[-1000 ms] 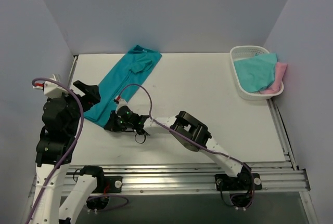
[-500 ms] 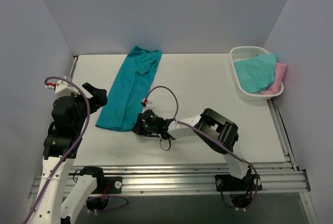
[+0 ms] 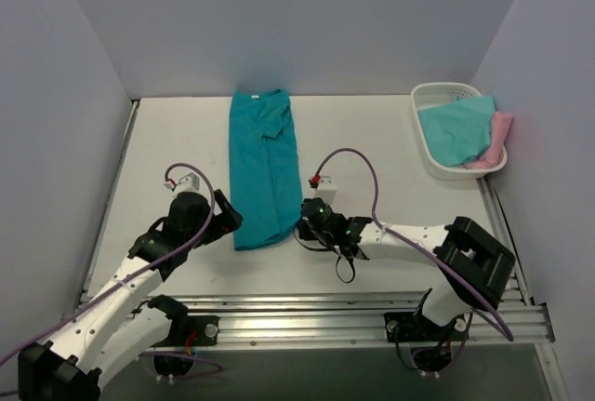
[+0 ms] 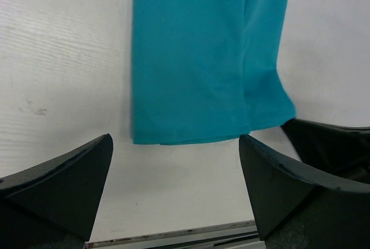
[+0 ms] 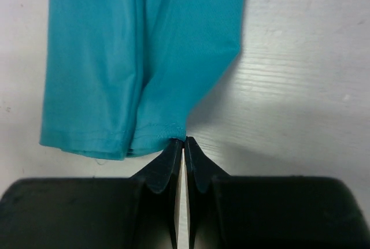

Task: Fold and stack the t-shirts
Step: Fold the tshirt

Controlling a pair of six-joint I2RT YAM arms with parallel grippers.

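The deep teal t-shirt (image 3: 262,168) lies folded into a long narrow strip, running from the back wall toward the front. My right gripper (image 3: 302,227) is shut, pinching the hem's right corner (image 5: 173,127); the teal t-shirt fills the upper left of the right wrist view (image 5: 139,47). My left gripper (image 3: 230,220) is open and empty, low over the table just left of the hem. In the left wrist view the left gripper (image 4: 176,185) faces the teal t-shirt's hem (image 4: 202,58). An aqua t-shirt (image 3: 456,126) and a pale pink t-shirt (image 3: 500,131) lie in the basket.
The white slotted basket (image 3: 429,92) stands at the back right against the right wall. Walls close in the table on the left, back and right. A metal rail (image 3: 325,313) runs along the front edge, also visible in the left wrist view (image 4: 173,236).
My right gripper has dragged the shirt's near end to the right, so the strip went from diagonal to straight. My left arm dropped low and moved right, up to the hem.
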